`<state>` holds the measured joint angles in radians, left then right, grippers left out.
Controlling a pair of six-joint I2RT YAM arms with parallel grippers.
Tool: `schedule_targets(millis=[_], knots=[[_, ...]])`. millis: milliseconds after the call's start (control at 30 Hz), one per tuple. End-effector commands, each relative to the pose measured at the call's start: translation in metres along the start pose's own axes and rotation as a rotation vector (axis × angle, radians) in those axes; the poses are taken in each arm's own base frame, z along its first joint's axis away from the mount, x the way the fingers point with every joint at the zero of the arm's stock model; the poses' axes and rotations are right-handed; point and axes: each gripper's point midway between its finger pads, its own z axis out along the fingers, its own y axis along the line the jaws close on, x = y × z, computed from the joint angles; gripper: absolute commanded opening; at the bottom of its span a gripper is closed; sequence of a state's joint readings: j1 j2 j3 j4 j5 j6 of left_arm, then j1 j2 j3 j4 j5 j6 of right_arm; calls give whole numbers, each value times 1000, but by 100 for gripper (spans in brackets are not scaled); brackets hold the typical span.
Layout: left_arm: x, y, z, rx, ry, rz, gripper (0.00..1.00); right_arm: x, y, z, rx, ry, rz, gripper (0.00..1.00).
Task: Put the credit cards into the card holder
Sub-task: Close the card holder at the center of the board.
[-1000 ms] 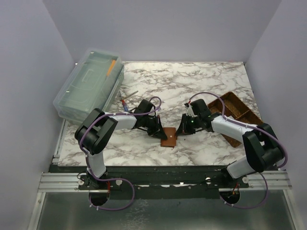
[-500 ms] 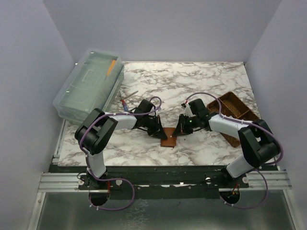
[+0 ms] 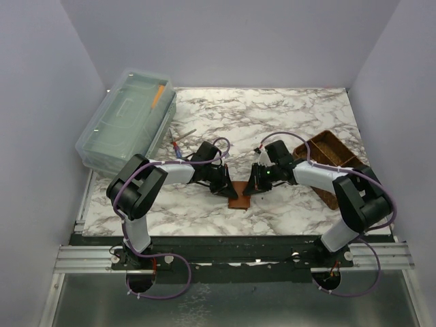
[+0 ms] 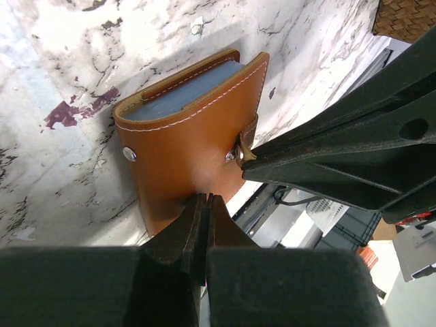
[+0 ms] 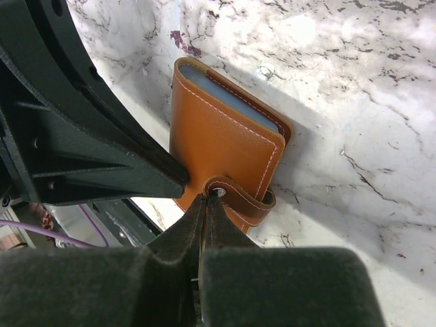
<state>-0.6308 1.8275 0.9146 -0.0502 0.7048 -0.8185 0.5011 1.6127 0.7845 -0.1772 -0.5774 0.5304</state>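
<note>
The tan-brown card holder lies folded shut on the marble table between both arms. My left gripper is shut, its tip touching the holder's cover near the front edge. My right gripper is shut, its tip against the snap tab, which wraps round the holder. A blue-grey layer shows between the covers, also in the right wrist view; I cannot tell whether it is cards or lining. No loose credit cards are in view.
A brown woven divided basket stands at the right, close to the right arm. A clear plastic lidded box lies at the back left. A small pen-like tool lies beside the box, behind the left arm.
My right gripper has moved left, closing in on the card holder until its tip reaches the snap tab. The left gripper and the holder have stayed in place.
</note>
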Motion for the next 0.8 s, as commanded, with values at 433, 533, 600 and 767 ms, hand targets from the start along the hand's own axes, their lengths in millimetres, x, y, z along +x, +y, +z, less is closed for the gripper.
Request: schedule_targets(millis=[433, 533, 600, 767], knots=[[9, 17, 6, -68, 19, -5, 0, 27, -31, 17, 151, 160, 80, 0], [9, 18, 6, -69, 20, -6, 0, 34, -42, 19, 197, 185, 110, 0], [9, 18, 7, -69, 21, -6, 0, 35, -46, 21, 218, 191, 126, 0], [9, 18, 6, -69, 20, -4, 0, 36, -49, 38, 169, 191, 170, 0]])
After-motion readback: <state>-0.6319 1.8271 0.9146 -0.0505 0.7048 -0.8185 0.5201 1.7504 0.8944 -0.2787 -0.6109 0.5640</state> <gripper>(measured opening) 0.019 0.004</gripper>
